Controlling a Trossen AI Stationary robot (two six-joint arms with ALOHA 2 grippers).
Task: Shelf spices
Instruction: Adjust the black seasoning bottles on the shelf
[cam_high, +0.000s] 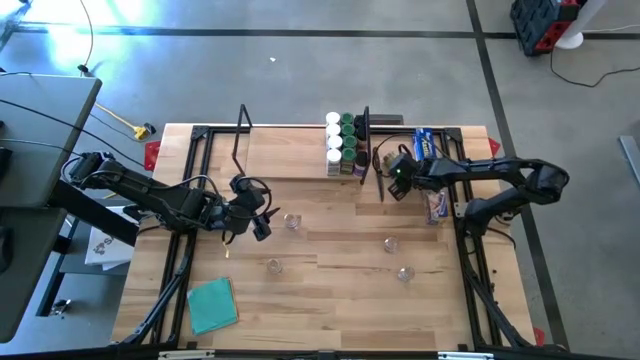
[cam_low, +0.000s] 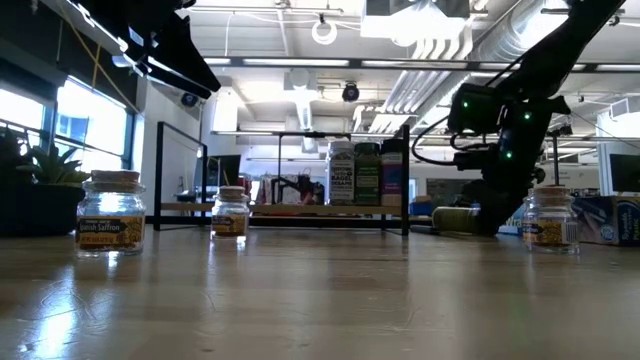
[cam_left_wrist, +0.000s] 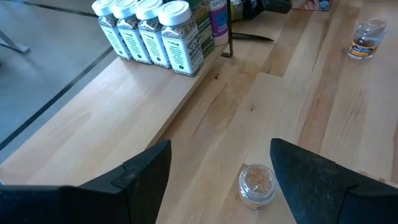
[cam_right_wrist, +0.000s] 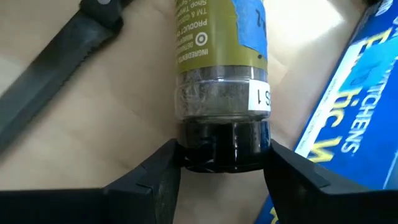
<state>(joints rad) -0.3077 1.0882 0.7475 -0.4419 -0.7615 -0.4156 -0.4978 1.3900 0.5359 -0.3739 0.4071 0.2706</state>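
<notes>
The shelf (cam_high: 290, 150) is a light-wood board with black wire ends at the table's far side. Several spice jars (cam_high: 343, 145) stand in rows at its right end. Beside that end a spice jar with an olive label and black lid (cam_right_wrist: 221, 56) lies on its side on the table, with my right gripper (cam_right_wrist: 221, 152) closed on it. My left gripper (cam_left_wrist: 221, 146) hovers open at mid-table over a small clear jar (cam_left_wrist: 257, 185) that stands on its base. Other small jars (cam_high: 390, 243) (cam_high: 273, 265) (cam_high: 405, 272) stand on the near half. My right gripper pinches the lying jar's black lid (cam_right_wrist: 224, 140) between its two fingers, one on each side of the lid. The fingers come steeply from above and lie across the jar. The jar rests on its side on the tabletop, its lid end toward the gripper.
A black knife (cam_right_wrist: 56, 81) lies on the table beside the lying jar. The long blue box (cam_right_wrist: 348, 112) lies on its other side, near the table's right edge. A teal cloth (cam_high: 212, 305) lies at the near left. Bare wood shows between the scattered jars.
</notes>
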